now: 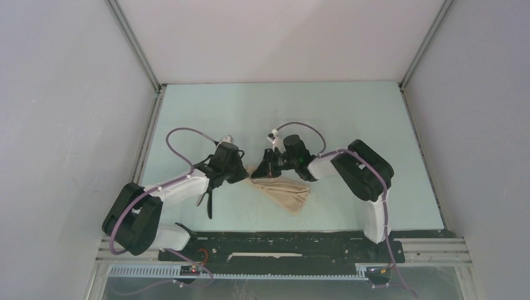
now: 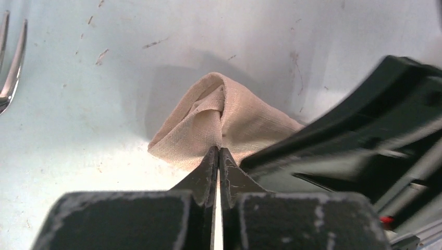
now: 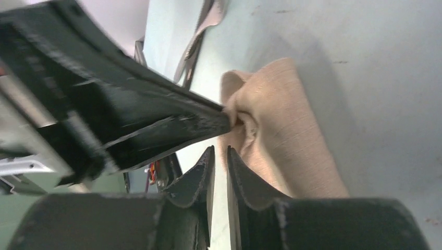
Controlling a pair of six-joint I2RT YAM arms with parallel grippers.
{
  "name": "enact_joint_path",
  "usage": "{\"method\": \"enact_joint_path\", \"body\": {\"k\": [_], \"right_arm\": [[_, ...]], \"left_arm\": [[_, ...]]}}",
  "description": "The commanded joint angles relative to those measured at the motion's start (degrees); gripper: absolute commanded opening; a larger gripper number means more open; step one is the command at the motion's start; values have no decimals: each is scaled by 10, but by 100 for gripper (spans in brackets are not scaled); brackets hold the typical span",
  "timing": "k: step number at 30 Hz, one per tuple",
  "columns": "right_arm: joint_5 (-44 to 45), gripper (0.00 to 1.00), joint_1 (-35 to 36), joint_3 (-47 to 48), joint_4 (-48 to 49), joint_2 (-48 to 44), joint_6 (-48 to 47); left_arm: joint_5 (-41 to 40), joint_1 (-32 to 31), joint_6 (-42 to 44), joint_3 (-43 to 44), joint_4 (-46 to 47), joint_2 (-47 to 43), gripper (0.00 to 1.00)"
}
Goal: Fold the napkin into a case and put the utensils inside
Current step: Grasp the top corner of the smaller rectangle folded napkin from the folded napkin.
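Napkin [image 1: 284, 192], folded to a narrow wedge, lies on the bench [image 1: 350, 119] between the arms. Soft, light, limp; probably best taken at corners or folded edges. Left end effector [image 2: 219, 152] pinches its puckered left tip; right end effector [image 3: 219, 153] just beside, narrow, nothing visibly held.

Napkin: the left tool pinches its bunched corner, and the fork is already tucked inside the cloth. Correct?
No. The left tool does pinch a bunched corner of the napkin, but the fork lies outside on the table, apart from the cloth, as the left wrist view shows.
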Motion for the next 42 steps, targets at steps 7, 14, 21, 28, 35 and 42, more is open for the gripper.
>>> {"method": "enact_joint_path", "body": {"k": [7, 14, 21, 28, 35, 42], "right_arm": [[-30, 19, -21, 3, -3, -28, -28], [-21, 6, -6, 32, -7, 15, -27], [-14, 7, 2, 45, 8, 47, -18], [-49, 6, 20, 77, 29, 64, -16], [-84, 0, 41, 92, 29, 91, -47], [-40, 11, 38, 97, -26, 115, -52]], "left_arm": [[-6, 5, -1, -29, 22, -39, 2], [-4, 4, -2, -31, 23, -45, 0], [-2, 2, -2, -33, 23, -47, 0], [-2, -4, -3, -32, 27, -44, 0], [-11, -4, -3, -32, 26, -43, 0], [-12, -4, -1, -28, 29, -11, 1]]}}
